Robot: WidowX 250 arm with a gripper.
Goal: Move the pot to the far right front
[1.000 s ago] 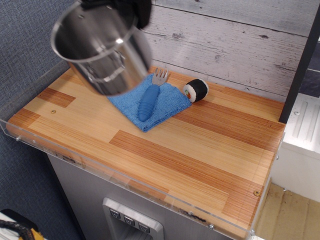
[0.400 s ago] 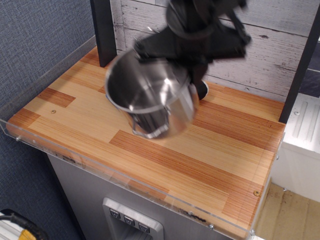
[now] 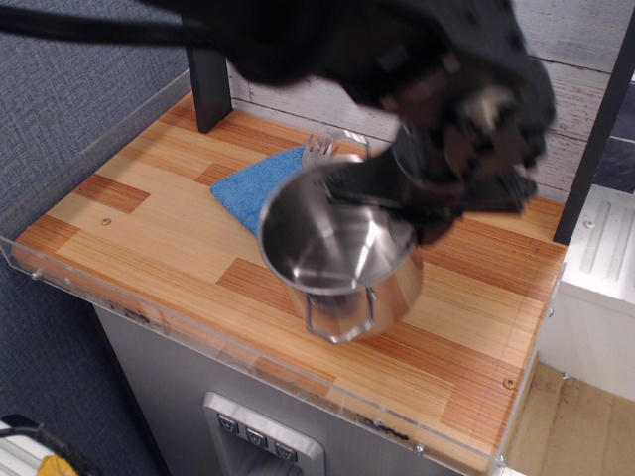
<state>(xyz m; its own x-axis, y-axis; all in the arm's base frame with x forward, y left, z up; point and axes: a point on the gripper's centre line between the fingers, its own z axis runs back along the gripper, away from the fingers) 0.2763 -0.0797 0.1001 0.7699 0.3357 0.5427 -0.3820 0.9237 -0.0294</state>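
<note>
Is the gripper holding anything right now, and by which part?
Yes: the shiny stainless-steel pot, gripped at its far rim by the blurred black gripper.

end effector (image 3: 437,174): motion-blurred dark mass, jaw state unreadable, contact with pot rim unclear
arm: cut off by top edge
pot (image 3: 342,263): rear rim hidden under end effector
blue cloth (image 3: 248,183): right part hidden behind pot
fork (image 3: 319,147): only tines show, rest hidden
surface (image 3: 129,218): back right area covered by arm

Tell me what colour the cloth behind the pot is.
Blue; the cloth shows partly behind the pot in the observation.image view.
</note>
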